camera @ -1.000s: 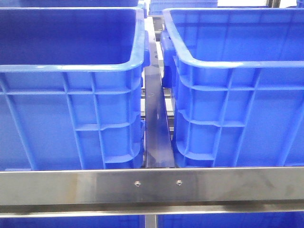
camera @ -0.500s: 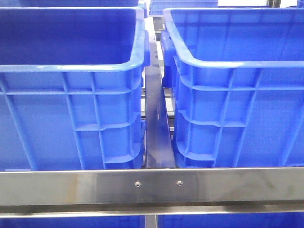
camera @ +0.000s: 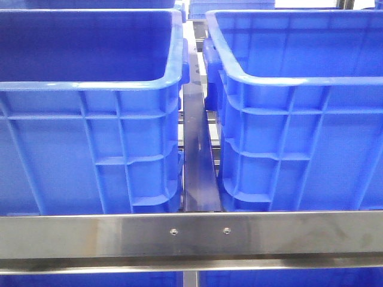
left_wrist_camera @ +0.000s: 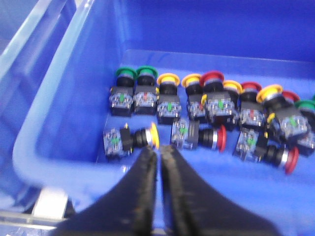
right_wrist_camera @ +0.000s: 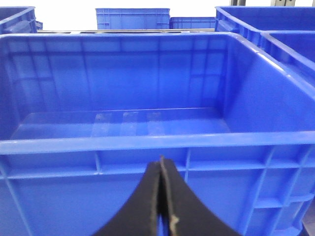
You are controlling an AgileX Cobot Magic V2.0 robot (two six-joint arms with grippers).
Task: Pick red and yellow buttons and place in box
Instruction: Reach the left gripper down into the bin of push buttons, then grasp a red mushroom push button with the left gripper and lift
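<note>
In the left wrist view, several push buttons with red, yellow and green caps lie on the floor of a blue crate (left_wrist_camera: 59, 113). A yellow button (left_wrist_camera: 133, 139) lies on its side, and a red button (left_wrist_camera: 204, 136) lies beside it. My left gripper (left_wrist_camera: 160, 151) hangs just short of the yellow cap, its fingers a thin slit apart and holding nothing. My right gripper (right_wrist_camera: 161, 164) is shut and empty, in front of the outer wall of an empty blue box (right_wrist_camera: 147, 140). Neither gripper shows in the front view.
Two big blue crates (camera: 90, 84) (camera: 287, 78) stand side by side in the front view, with a dark bar (camera: 197, 161) between them and a steel rail (camera: 191, 233) across the front. More blue crates (right_wrist_camera: 132, 18) stand behind.
</note>
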